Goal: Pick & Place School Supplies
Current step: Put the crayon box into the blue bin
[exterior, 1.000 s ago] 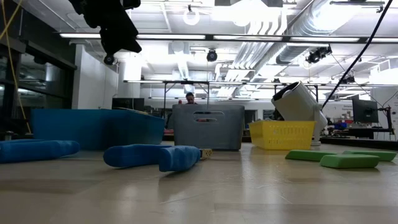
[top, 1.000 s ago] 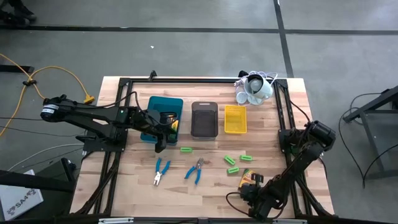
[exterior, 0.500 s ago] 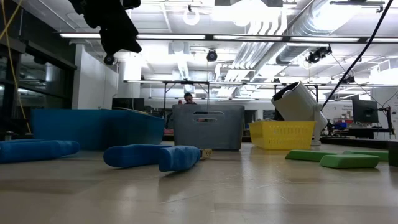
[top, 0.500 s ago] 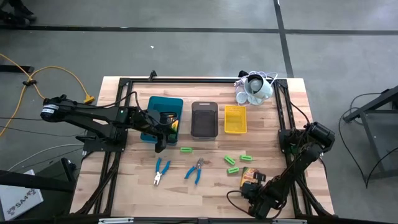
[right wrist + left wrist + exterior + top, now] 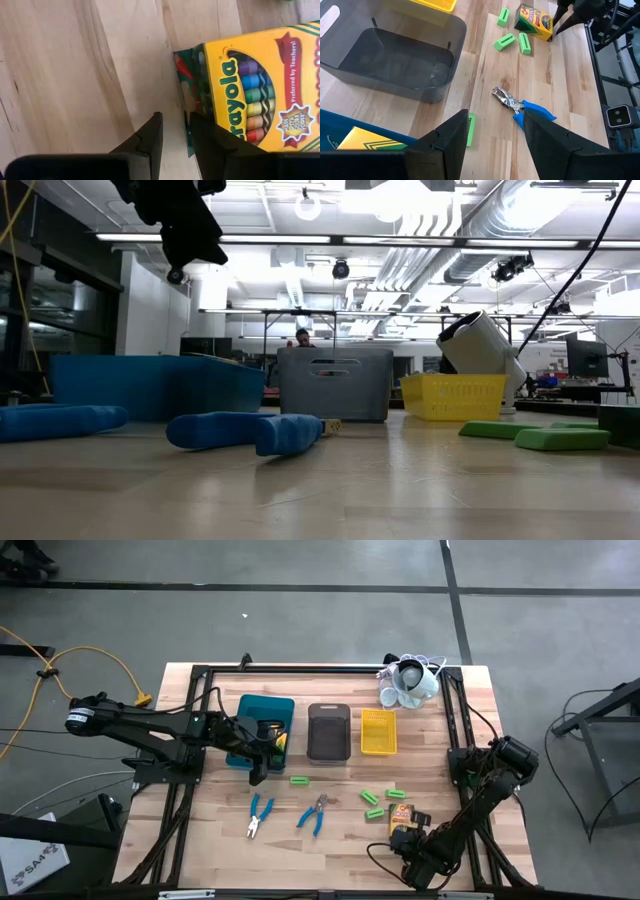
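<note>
A yellow-and-green crayon box lies flat on the table near its near right corner. My right gripper stands at the box's near end with only a narrow gap between its fingers. My left gripper hovers open at the teal tray's near right corner, touching nothing. A second crayon box lies in that tray. Two blue-handled pliers and several green sticks lie flat on the wood. My right gripper meets the crayon box at its green end flap, slanting down from the table's near side. One finger lies over that end's edge; the other stands over bare wood beside it. The box lies flat on the table, printed face up.
A grey tray and a yellow tray stand in a row to the right of the teal one. A white cup-like cluster with cords sits at the far right corner. Bare wood lies between the pliers and the near edge.
My right gripper has moved toward the table's far edge, and the crayon box has slid flat along the table ahead of it toward the green sticks. In the low view the box's dark edge has come in at the right. The left arm has kept still.
</note>
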Robot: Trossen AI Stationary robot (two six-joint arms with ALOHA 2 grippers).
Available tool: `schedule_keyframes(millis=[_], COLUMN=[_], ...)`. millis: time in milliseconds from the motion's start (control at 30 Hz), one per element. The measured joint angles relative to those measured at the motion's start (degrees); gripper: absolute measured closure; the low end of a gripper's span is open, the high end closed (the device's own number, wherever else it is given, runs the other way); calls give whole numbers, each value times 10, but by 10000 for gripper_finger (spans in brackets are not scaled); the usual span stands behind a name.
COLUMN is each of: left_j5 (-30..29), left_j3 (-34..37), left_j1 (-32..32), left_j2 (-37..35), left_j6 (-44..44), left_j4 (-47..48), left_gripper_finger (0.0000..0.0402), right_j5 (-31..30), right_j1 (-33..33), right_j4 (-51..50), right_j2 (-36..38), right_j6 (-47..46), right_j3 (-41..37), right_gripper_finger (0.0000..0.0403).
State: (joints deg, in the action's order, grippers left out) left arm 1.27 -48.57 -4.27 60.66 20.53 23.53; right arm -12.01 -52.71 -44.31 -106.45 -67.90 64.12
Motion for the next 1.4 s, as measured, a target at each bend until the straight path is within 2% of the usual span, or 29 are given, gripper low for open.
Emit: schedule_keyframes(millis=[367,700,1133,1400], left_j5=[0,0,0,9], left_j3=[0,0,0,0], left_j1=[0,0,0,-2], left_j2=[0,0,0,9], left_j6=[0,0,0,-31], left_j4=[0,0,0,-18], left_gripper_finger=[216,216,216,216], right_j5=[8,21,-13,-20], right_j1=[0,-1,-1,25], right_j4=[-1,-7,-158,-188], right_j2=[0,0,0,0], right_j6=[-45,-40,6,62], right_j3=[0,8,150,188], right_gripper_finger=[395,400,399,399])
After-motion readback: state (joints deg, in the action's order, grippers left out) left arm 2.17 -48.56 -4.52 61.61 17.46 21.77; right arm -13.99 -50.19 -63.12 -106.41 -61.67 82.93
